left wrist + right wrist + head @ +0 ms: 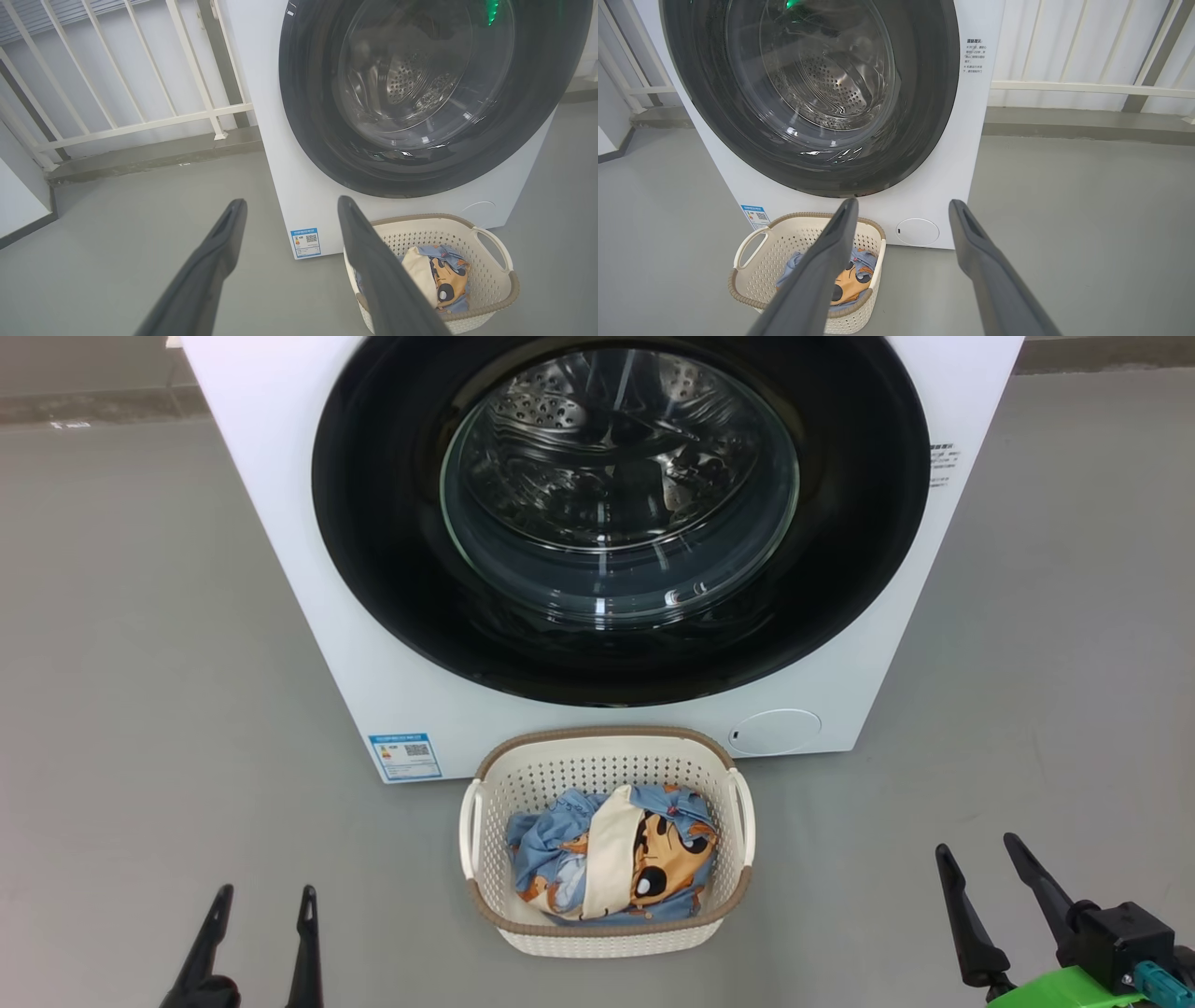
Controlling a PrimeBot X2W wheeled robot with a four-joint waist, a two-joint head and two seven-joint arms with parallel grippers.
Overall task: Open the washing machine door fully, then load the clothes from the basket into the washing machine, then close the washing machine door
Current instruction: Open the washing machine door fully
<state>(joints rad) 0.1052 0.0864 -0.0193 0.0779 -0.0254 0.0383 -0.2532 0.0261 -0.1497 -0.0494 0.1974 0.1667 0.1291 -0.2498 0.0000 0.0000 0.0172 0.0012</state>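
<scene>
The white washing machine (308, 569) stands ahead on the grey floor, its round black-rimmed door (392, 551) shut flat against the front. Through the glass I see the steel drum (597, 439). Right in front of it sits the cream basket (485, 859) with light-blue and orange printed clothes (616, 863) bunched inside. My left gripper (264, 901) hangs open at the lower left, left of the basket. Open too, my right gripper (980, 854) is at the lower right, empty and clear of the basket. Both wrist views show the door (308, 116) (924, 116) and the basket (490, 289) (752, 280).
A white railing (140, 126) on a low concrete kerb runs behind and left of the machine, and another railing (1087, 86) to its right. A blue label (404, 756) and a round white flap (774, 731) sit low on the machine's front. Grey floor spreads on both sides.
</scene>
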